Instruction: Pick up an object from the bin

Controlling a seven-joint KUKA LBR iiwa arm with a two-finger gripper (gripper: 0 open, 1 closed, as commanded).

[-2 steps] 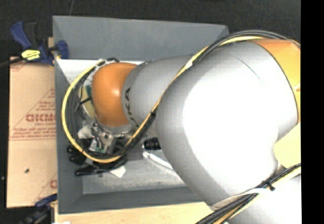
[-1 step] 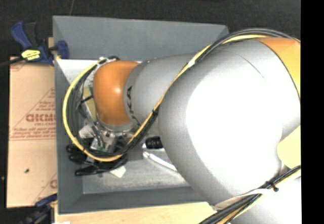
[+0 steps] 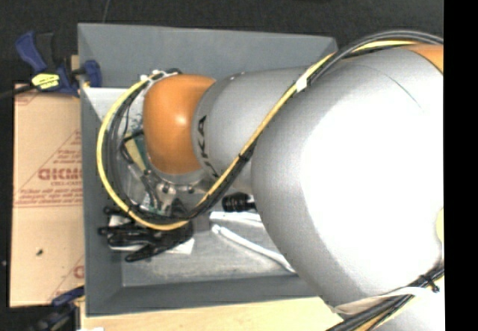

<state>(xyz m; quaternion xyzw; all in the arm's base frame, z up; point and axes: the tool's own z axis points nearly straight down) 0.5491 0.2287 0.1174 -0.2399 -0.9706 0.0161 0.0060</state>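
Silver arm overhangs my grey metal bin. One black tangled object and one white rod lie by the end effector; its grip I cannot tell.

Black tangled obj lies flat in bin's lower-left corner, nr wall.

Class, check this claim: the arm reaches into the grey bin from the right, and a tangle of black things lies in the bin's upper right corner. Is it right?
No. The camera view shows the black things in the lower left of the bin, not its upper right; the rest holds.
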